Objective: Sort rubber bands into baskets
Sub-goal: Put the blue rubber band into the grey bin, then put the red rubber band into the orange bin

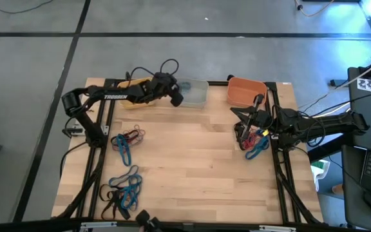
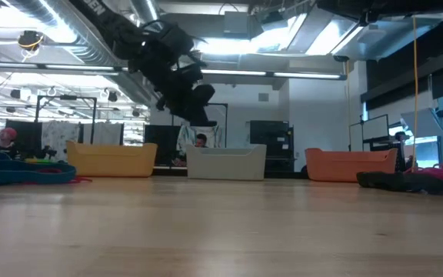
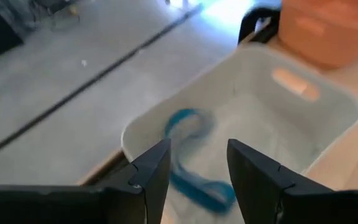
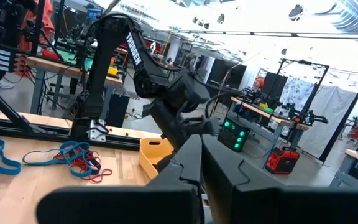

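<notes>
My left gripper (image 1: 176, 96) hangs open over the pale grey basket (image 1: 195, 93), above its left part; its fingers (image 3: 151, 171) hold nothing. A blue rubber band (image 3: 191, 155) lies on the basket's floor under them. The yellow basket (image 1: 134, 84) stands under my left arm and the orange basket (image 1: 247, 90) to the right of the grey one. My right gripper (image 1: 242, 122) is high over the table's right side with its fingers shut (image 4: 201, 155). It points toward the left edge, beside a pile of red and blue rubber bands (image 1: 255, 142). I see nothing between its fingers.
A bunch of blue and red bands (image 1: 127, 138) lies at the table's left, and blue and black bands (image 1: 124, 190) lie near the front left corner. The three baskets stand in a row along the far edge (image 2: 225, 161). The table's middle is bare wood.
</notes>
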